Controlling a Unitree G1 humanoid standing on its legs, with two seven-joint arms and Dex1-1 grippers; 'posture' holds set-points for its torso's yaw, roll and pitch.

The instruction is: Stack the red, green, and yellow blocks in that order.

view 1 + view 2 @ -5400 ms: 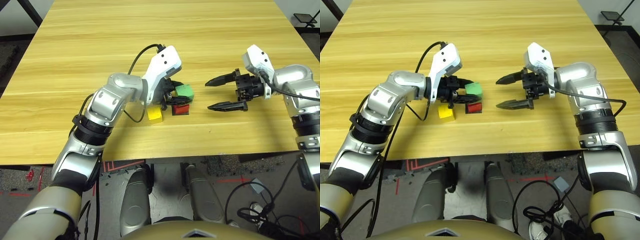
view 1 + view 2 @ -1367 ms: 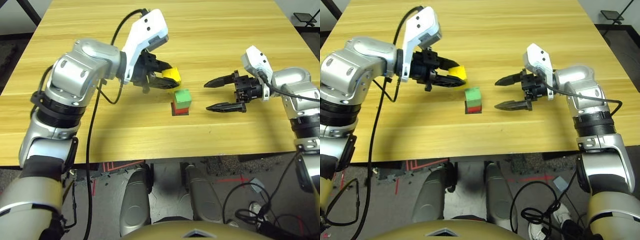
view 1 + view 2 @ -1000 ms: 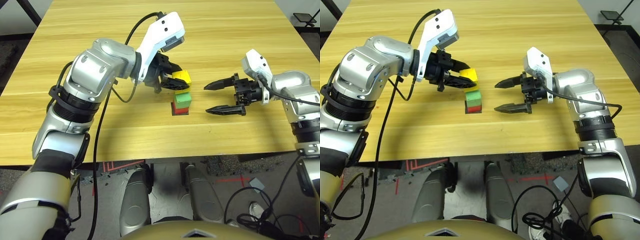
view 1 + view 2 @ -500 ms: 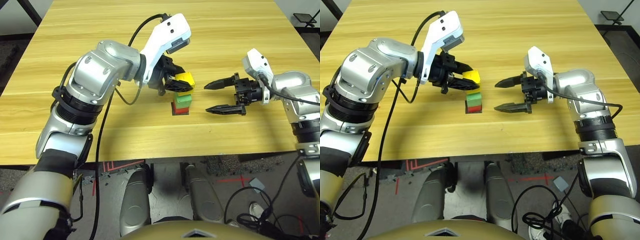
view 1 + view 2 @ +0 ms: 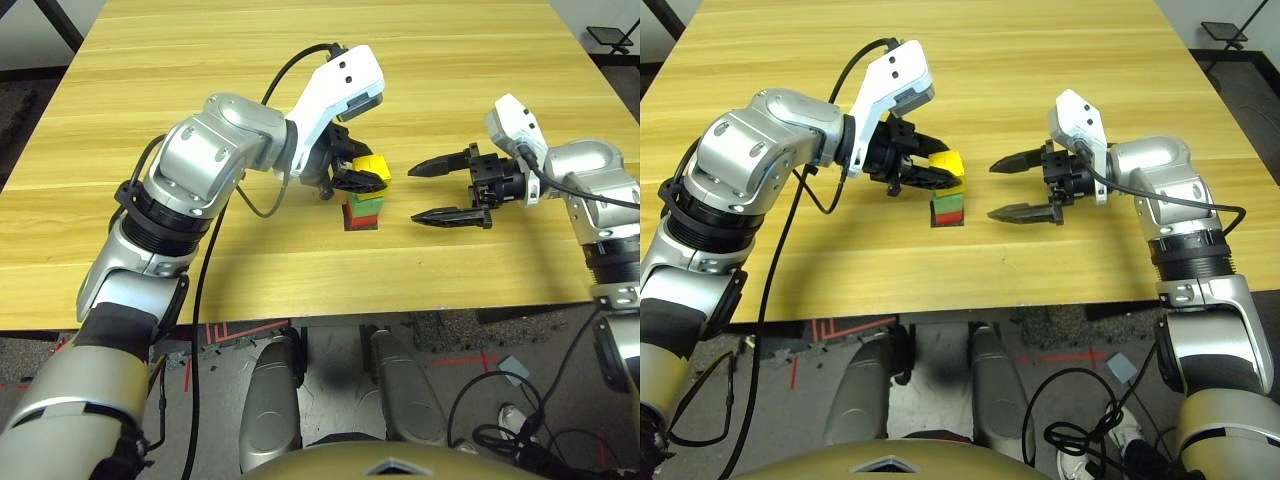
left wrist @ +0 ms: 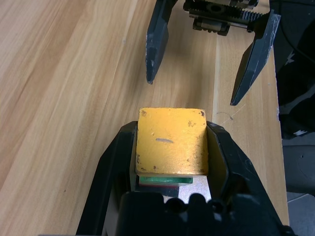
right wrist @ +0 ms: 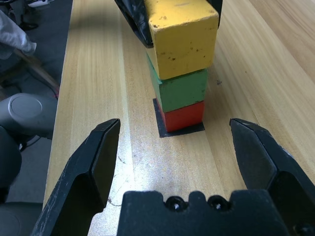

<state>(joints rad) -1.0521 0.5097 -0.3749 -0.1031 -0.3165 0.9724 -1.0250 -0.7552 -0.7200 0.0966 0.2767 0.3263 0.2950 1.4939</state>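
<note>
On the black square patch [image 7: 184, 131], the red block [image 7: 185, 116] is sitting at the bottom, and the green block [image 7: 183, 90] is resting on top of it. Just over the green one, I am holding the yellow block [image 6: 172, 141] with my left gripper [image 6: 172, 129]. Its two fingers are pressing on both sides of the yellow block, so the jaws are closed on it.

A little while ago, the yellow block was up past the stack and off to the left. Now it is sitting in line over the green one, and it is lower than it was a moment ago. In the right wrist view it is looking very close to the green block, maybe touching it. I cannot tell if its weight is resting there.

That is meaning the tower is nearly done, I think. The colors are going the right way: red, then green, then yellow. The yellow block is looking a tiny bit crooked on the green one, so I am thinking a small nudge may help before I let go. If I am pulling away too fast, the top could tip or slide.

My right gripper [image 5: 450, 191] is waiting beside the stack over the table [image 5: 270, 285], with its jaws wide and nothing in them.
</note>
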